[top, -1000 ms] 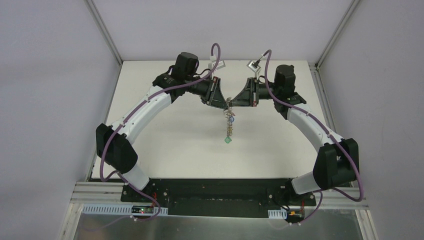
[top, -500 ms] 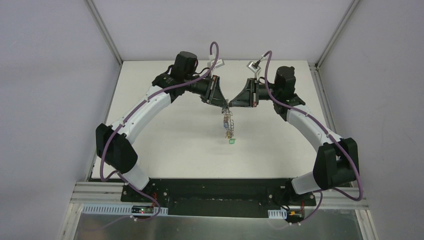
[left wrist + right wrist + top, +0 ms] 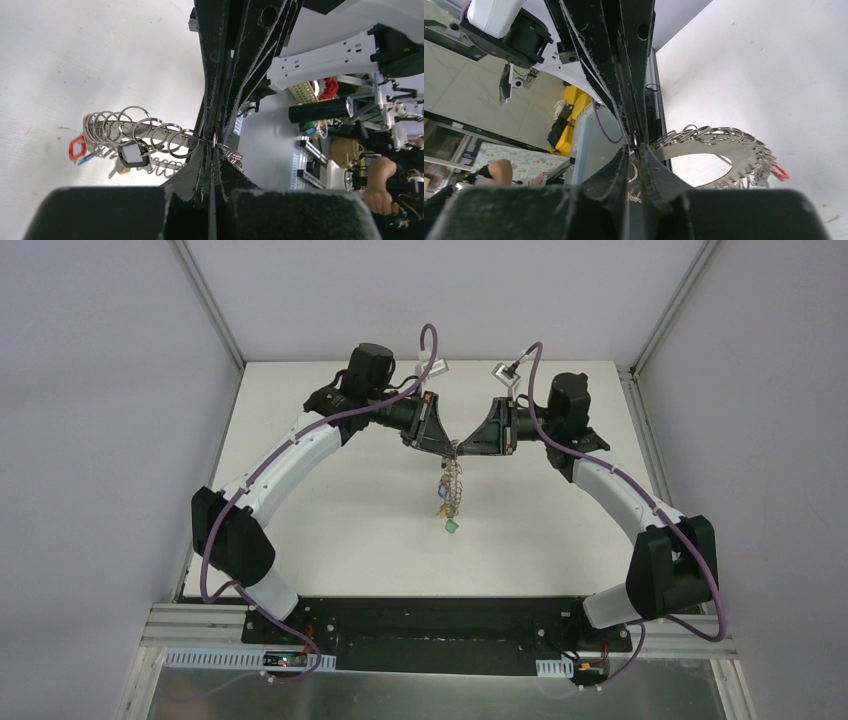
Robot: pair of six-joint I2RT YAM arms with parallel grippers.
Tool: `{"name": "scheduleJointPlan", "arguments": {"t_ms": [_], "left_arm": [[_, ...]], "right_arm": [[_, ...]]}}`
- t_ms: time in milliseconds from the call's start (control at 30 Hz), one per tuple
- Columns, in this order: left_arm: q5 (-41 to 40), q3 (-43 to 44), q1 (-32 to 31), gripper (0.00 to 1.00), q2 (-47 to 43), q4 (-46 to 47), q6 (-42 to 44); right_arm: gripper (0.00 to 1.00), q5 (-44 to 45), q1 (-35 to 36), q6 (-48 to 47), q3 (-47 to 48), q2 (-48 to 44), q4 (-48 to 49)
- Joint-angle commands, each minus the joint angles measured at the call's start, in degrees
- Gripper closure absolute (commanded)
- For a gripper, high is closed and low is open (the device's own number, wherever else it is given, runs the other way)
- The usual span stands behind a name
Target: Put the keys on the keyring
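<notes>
The keyring (image 3: 455,483), a flat grey metal ring fringed with silver wire loops, hangs above the table between both grippers. My left gripper (image 3: 451,448) is shut on its upper edge, where a wire loop sits at the fingertips (image 3: 214,145). My right gripper (image 3: 463,448) meets it from the right, its jaws slightly apart with a small loop between them (image 3: 634,146). Keys dangle from the ring: a green one (image 3: 452,526) lowest, and a red one (image 3: 76,148) and a black-headed one (image 3: 133,154) in the left wrist view. The ring's band (image 3: 724,149) hangs down from the grippers.
The white table (image 3: 330,510) lies under the hanging ring. Its metal frame rails (image 3: 640,430) run along both sides, and the arms' black base plate (image 3: 430,625) is at the near edge. Purple cables (image 3: 430,340) loop over both wrists.
The left gripper has closed fully on the ring. The right jaws have parted a little. The hanging ring has swung, and the green key now hangs slightly further left.
</notes>
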Motion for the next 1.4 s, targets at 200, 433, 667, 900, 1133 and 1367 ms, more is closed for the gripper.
{"name": "scheduleJointPlan", "arguments": {"t_ms": [200,433,667,900,1133,1367], "left_arm": [[-8.40,-0.02,0.00,1.00,-6.31,-10.07,17.22],[-19.86,-0.34,0.09,1.00,-10.79,-17.02,25.19],[-29.96,-1.90,0.09,1.00,-16.84,-21.80,29.95],[-35.18,-2.23,0.34,1.00,-20.96,-27.24,32.26],[-38.07,-3.15,1.20,1.00,-24.89,-32.77,35.46],[-39.71,-4.98,2.15,1.00,-27.97,-35.43,37.36]], "right_arm": [[0.51,1.64,-3.97,-14.17,6.20,-2.65,-15.97],[0.45,14.51,-2.37,-33.23,12.90,-2.28,-36.12],[0.44,32.05,4.37,-40.33,17.17,3.43,-38.34],[0.44,50.35,12.29,-43.19,29.66,18.91,-38.53],[0.44,58.73,14.59,-43.89,46.85,39.37,-42.01],[0.48,65.15,16.02,-45.88,60.60,53.18,-44.97]]}}
